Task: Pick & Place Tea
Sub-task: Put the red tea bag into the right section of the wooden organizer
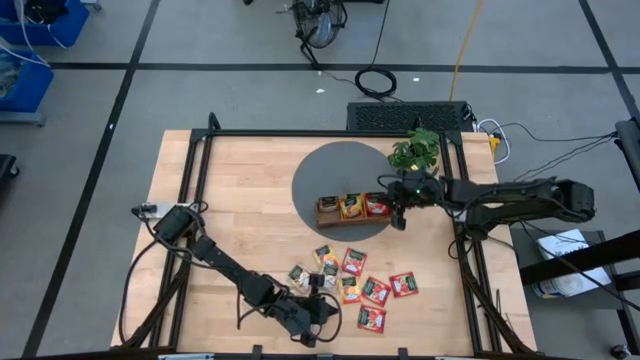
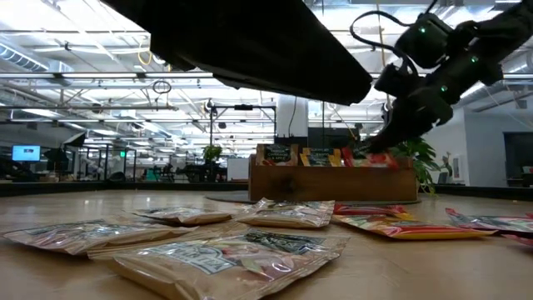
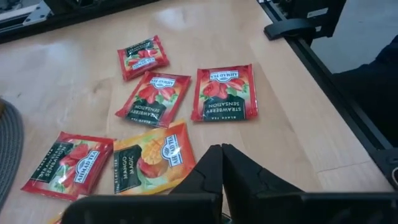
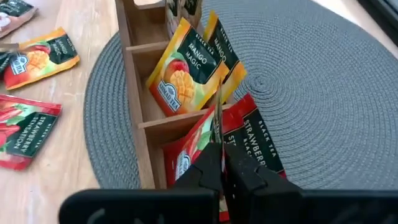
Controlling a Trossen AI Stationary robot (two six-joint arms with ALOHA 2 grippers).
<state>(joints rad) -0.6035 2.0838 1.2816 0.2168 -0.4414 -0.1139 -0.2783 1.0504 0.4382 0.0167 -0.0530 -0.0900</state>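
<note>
Right gripper (image 4: 222, 163) pinches a red packet (image 4: 249, 140) edge-on over the tray (image 1: 352, 210), upright so it slots into the right compartment. Left gripper (image 3: 222, 163), fingers pressed together and empty, hovers over loose packets (image 1: 352, 282) near the table's front edge.

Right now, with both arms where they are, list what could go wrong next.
1. The right gripper, jaws shut over the brown wooden three-compartment tray, sits close against the red strawberry packets; withdrawing could drag one out or tip the leaning orange-yellow mango packets.
2. The left gripper, jaws shut, hovers over overlapping packets; descending onto the orange mango packet might shove it or catch its red neighbour too.
</note>
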